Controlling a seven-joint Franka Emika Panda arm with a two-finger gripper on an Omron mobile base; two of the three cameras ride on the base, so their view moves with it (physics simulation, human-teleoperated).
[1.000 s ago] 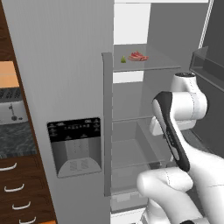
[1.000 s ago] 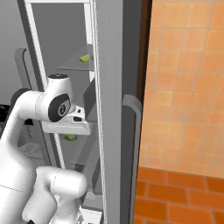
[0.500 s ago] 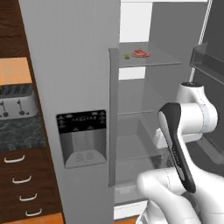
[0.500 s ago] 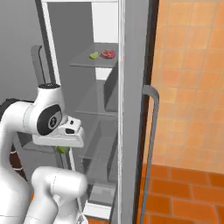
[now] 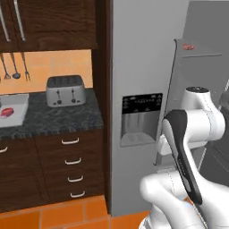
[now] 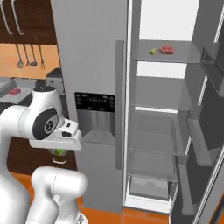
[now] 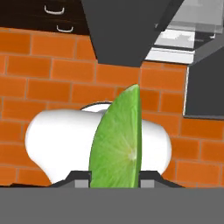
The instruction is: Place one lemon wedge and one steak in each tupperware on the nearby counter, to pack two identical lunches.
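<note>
i'm mid-carry: gripper (image 7: 114, 186) jaws pinching green lemon wedge (image 7: 117, 140), held low over brick floor (image 7: 43, 65) beside fridge (image 6: 92, 65). wedge stands on end, long axis running away from fingers, tip pointing outward. next, i judge, swing left to tupperware (image 5: 18, 117) on counter (image 5: 53, 117)

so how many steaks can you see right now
2. One steak lies on the fridge's upper shelf, beside a small green wedge. The other steak sits in the tupperware on the counter. Others may be hidden.
</note>
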